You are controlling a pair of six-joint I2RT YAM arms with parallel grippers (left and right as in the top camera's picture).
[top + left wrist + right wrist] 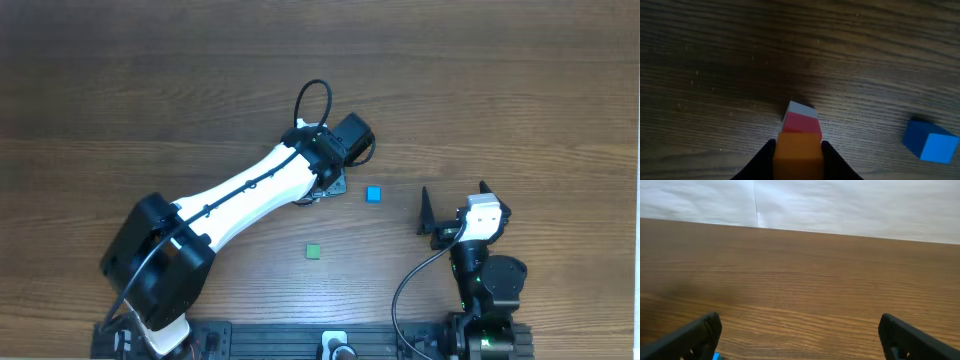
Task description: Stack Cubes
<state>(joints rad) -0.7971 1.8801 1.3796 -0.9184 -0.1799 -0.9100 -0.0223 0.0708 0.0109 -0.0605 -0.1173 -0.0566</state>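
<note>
Four coloured cubes are seen on the wooden table (pixel 150 80). The blue cube (pixel 373 194) is taken as the landmark; it is a bright, evenly coloured block with sharp edges, lying flat and alone.

An orange cube (pixel 798 152) is clamped between the two dark fingers of the left gripper (pixel 798 161), which is placed near the blue cube, on the side of the left arm. Its top face is plain and matt. Directly beneath it a red cube (pixel 801 123) is seen, turned at a slight angle to it; whether the two are touching cannot be told. Past the red cube a pale grey-white face (pixel 803 108) is visible, and whether it belongs to a separate cube cannot be told.

A small green cube (pixel 313 251) is found well apart from the blue cube, nearer the arms' bases and toward the left arm's side.

The right gripper (pixel 452 208) is held on the blue cube's other side, toward the right arm, with its fingers spread wide apart and nothing between them.
</note>
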